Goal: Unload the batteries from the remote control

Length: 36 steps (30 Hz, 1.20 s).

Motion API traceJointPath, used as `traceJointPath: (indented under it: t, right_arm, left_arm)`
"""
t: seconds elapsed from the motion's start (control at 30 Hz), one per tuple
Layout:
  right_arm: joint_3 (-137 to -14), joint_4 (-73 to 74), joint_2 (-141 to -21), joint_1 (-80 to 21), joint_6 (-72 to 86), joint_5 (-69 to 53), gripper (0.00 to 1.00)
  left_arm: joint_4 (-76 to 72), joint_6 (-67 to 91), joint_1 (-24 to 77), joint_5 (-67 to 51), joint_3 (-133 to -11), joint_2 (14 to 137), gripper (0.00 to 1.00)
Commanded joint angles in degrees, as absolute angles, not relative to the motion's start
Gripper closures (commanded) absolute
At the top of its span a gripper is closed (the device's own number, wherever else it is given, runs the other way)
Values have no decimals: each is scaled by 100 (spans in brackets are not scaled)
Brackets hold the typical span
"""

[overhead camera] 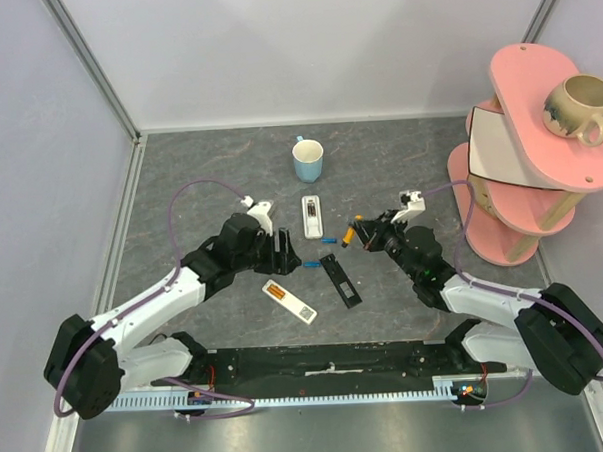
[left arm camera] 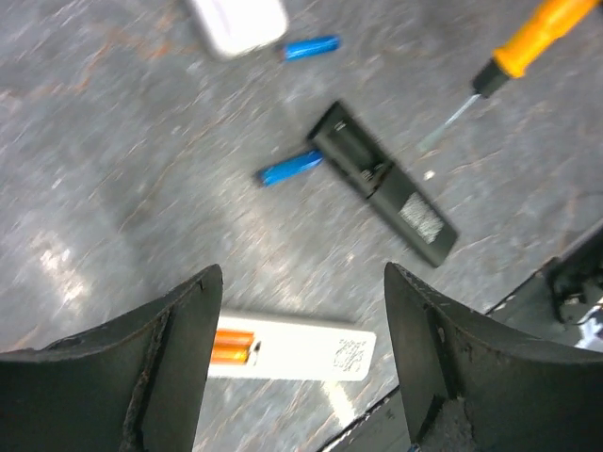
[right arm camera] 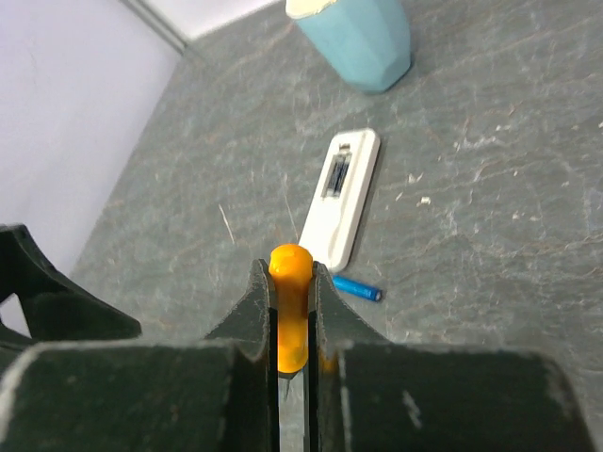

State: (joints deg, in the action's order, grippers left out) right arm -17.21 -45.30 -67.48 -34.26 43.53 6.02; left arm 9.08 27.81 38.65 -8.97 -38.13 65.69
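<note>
Three remotes [overhead camera: 311, 217] [overhead camera: 289, 301] [overhead camera: 342, 281], six batteries [left arm camera: 312, 46] [left arm camera: 290, 168] [left arm camera: 233, 336] [left arm camera: 229, 355], two mugs [overhead camera: 308, 161] [overhead camera: 579, 109], one screwdriver [left arm camera: 546, 33].

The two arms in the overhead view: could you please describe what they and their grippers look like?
Both the left arm and right arm have white links between bulky black joint housings. A lilac cable loops loosely along each, ending at a white wrist fitting. The left gripper and right gripper are matte black with thick, scuffed fingers.

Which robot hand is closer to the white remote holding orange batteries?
Left. The left gripper hovers just beyond the white remote; the right gripper, clamping a screwdriver, is past the black remote.
</note>
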Motion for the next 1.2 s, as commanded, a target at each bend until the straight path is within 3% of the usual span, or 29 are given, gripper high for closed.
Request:
traceJointPath:
  t: [0.0,0.53,0.83,1.17]
  right_arm:
    - [-2100,-3780,-6697,-3717,3877,694,100]
    - [-2426,-3665,-8130,-4544,3771,1045,100]
    - [-2417,-2901,-7664,-4535,3665,1951,100]
    - [-2268,-2944,-7216,-4544,3595,1820,100]
  left_arm:
    - [2425,2873,3876,-17,-4052,6135,24]
    - [2190,3761,3885,-720,-2769,5765,24]
    - [1311,3797,3911,-1116,-2619,6283,24]
    - [958,3595,4350,-792,-3409,7584,25]
